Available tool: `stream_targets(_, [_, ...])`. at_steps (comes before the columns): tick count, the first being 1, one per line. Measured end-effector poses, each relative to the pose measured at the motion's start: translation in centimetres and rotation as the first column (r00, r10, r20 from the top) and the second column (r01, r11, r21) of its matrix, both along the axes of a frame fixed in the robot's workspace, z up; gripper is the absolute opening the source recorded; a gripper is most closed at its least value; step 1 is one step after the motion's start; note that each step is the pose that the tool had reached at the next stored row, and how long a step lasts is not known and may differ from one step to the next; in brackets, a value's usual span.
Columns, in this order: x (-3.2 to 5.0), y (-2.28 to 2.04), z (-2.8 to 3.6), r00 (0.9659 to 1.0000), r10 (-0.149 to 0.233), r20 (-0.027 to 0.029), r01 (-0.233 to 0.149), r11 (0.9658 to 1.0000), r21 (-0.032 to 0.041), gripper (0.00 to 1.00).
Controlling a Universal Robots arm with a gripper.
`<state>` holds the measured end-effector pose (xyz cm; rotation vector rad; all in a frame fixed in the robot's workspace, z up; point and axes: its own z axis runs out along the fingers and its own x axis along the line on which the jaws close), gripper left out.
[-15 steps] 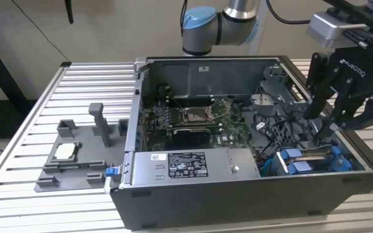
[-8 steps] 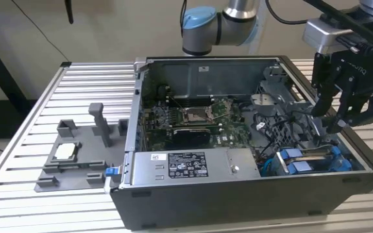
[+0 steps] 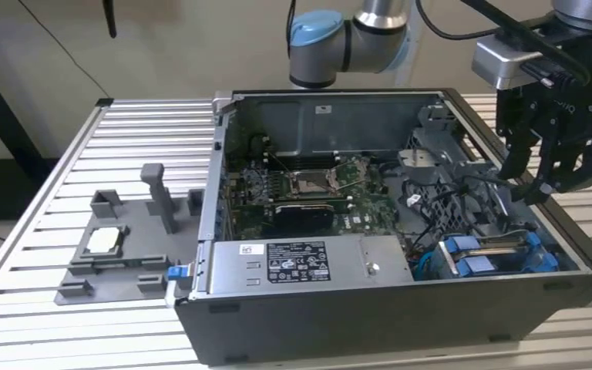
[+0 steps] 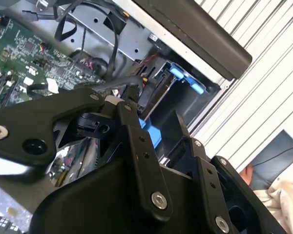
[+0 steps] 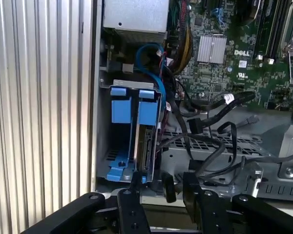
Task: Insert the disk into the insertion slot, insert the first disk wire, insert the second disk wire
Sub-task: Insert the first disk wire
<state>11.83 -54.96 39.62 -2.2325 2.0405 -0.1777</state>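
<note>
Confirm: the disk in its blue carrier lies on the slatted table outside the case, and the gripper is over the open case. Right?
No. The disk in its blue carrier sits in the drive bay inside the case, not on the slatted table, as the first wrist view shows. The gripper is over the open case.

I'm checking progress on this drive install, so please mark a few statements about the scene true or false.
1. The computer case stands open on a slatted table, motherboard exposed. True.
2. The disk sits in its bay inside the case. True.
3. The tool hangs over the table, outside the case. False: the tool hangs over the case's drive-bay end, near black cables.
4. The power supply box lies on the table. False: the power supply box is mounted inside the case.
</note>
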Motion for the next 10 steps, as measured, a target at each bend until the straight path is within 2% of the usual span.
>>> stream_targets(2, [0.00, 0.00, -0.19, 1.0000, 0.009, 0.0001, -0.009, 0.9999, -0.0066, 0.47])
stream_targets(5, [0.12, 0.00, -0.34, 0.9995, 0.031, 0.0008, -0.031, 0.9995, -0.0086, 0.47])
stream_targets(7, [0.18, 0.00, -0.48, 0.9990, 0.044, 0.0051, -0.044, 0.9990, -0.0084, 0.47])
stream_targets(10, [0.29, 0.00, -0.69, 0.9984, 0.055, 0.0153, -0.055, 0.9984, -0.0091, 0.47])
